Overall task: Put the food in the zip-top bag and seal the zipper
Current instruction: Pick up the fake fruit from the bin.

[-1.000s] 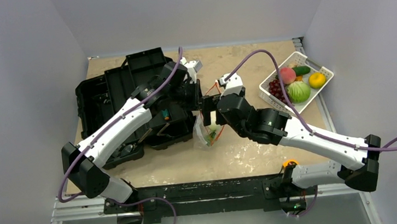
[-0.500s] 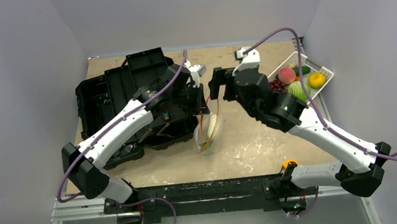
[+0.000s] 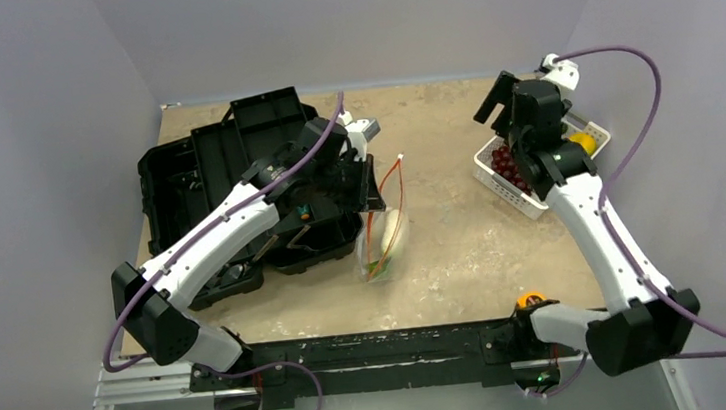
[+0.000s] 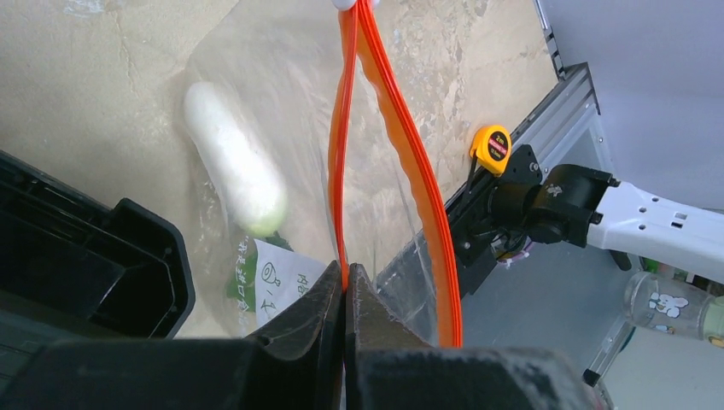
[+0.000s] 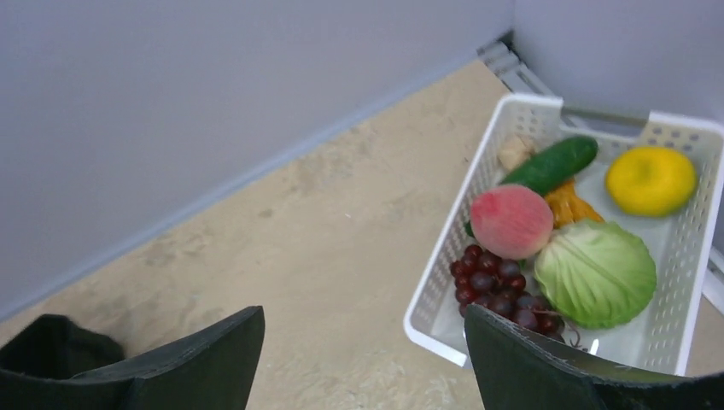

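My left gripper point(image 4: 345, 286) is shut on one side of the orange-red zipper point(image 4: 341, 154) and holds the clear zip-top bag point(image 3: 382, 238) up with its mouth gaping. The white radish point(image 4: 235, 171) lies inside the bag beside the white label point(image 4: 273, 278). My right gripper point(image 5: 363, 342) is open and empty above the table, by the left edge of the white basket point(image 5: 444, 282). In the basket lie the purple grapes point(image 5: 495, 286), the pale green cabbage point(image 5: 598, 273), a pink-red fruit point(image 5: 512, 220), the green cucumber point(image 5: 551, 165) and the yellow lemon point(image 5: 651, 179).
An open black toolbox point(image 3: 226, 178) lies at the left, under my left arm. The basket point(image 3: 539, 198) stands at the right back corner near the wall. A yellow tape measure point(image 4: 492, 147) sits by the front rail.
My right gripper swung right and back to the basket. The left gripper stays holding the zipper; the bag hangs open.
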Robot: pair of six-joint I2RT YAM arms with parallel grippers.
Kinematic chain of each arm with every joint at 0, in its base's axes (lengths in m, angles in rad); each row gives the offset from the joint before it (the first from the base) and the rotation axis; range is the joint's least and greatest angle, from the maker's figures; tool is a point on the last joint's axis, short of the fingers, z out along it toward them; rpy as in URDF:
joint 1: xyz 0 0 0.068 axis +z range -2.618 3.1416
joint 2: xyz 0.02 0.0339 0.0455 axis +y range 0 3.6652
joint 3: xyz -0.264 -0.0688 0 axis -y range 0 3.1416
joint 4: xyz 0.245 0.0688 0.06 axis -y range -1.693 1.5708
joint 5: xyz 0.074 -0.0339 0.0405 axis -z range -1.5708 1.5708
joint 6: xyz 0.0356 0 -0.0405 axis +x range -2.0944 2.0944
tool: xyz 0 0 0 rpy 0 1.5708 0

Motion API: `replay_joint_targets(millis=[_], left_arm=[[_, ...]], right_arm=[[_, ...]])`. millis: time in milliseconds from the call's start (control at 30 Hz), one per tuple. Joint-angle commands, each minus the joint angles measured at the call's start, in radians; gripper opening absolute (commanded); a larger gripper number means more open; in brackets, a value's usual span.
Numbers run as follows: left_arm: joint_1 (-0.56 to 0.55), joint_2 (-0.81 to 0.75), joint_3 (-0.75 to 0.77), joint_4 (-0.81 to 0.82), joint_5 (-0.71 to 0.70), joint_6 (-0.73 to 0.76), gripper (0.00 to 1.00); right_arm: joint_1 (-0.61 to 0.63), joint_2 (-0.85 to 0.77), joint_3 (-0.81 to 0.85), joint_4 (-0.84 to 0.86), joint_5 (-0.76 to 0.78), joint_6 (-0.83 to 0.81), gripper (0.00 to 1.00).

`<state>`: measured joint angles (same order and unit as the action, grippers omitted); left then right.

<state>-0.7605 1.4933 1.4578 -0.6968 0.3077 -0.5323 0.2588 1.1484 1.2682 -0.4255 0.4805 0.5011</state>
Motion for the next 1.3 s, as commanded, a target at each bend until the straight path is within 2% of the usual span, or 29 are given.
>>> replay_joint_targets(millis=[0,67,167,367,633,733,967,1100,1267], left_arm=[[-0.002,-0.025,0.006,0.041,0.024,0.042,0.0],[-0.002,-0.028,0.006,0.046,0.037,0.051,0.0],[-0.002,-0.034,-0.003,0.059,0.045,0.058,0.0],[0.0,-0.024,-0.002,0.06,0.063,0.053,0.0],[0.001,0.0,0.003,0.059,0.098,0.039,0.0],[0.005,0.008,0.006,0.059,0.114,0.035,0.0],[0.005,0.011,0.007,0.062,0.139,0.023,0.0],[0.007,0.011,0.005,0.062,0.136,0.023,0.0],[0.007,0.013,0.006,0.06,0.137,0.024,0.0]], right_arm=[[-0.141,0.106,-0.128,0.114,-0.16,0.091,0.87],[-0.207,0.139,-0.187,0.191,-0.188,0.118,0.86],[-0.254,0.211,-0.209,0.272,-0.118,0.098,0.85],[-0.299,0.39,-0.153,0.334,0.039,0.065,0.87],[-0.306,0.554,-0.049,0.388,0.026,0.019,0.88],[-0.306,0.584,-0.028,0.381,0.059,0.025,0.86],[-0.314,0.591,-0.09,0.421,0.113,0.041,0.78],[-0.317,0.599,-0.103,0.45,0.097,0.03,0.74],[-0.317,0.624,-0.091,0.433,0.073,0.035,0.78]])
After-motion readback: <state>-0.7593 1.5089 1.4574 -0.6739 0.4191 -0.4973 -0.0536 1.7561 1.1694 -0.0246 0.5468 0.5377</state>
